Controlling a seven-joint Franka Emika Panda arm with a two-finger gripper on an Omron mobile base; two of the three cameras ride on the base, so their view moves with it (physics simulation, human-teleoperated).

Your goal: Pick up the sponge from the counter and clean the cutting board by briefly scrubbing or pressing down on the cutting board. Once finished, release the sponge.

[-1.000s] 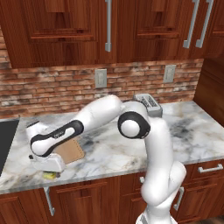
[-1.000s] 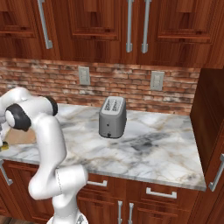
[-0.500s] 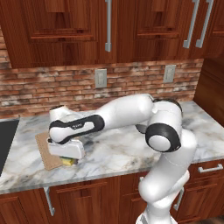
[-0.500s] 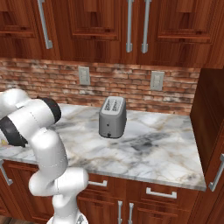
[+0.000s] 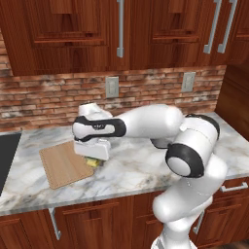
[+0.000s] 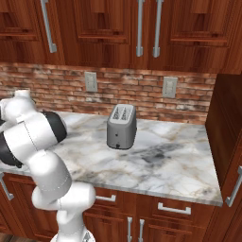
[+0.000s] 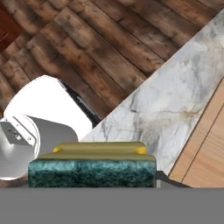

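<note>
Carrying the sponge (image 5: 92, 161), the gripper (image 5: 92, 156) hangs low at the right-hand edge of the cutting board (image 5: 62, 164), jaws clamped onto the yellow-and-green block. Hand view confirms it: green scrub layer right at the fingertips, marble counter (image 7: 175, 92) underneath, tan wood off to one side. So the pickup looks done and a carry to the right comes next, away from the board and low over the bare counter. Plenty of bare marble there, though the counter's front edge runs close.
</note>
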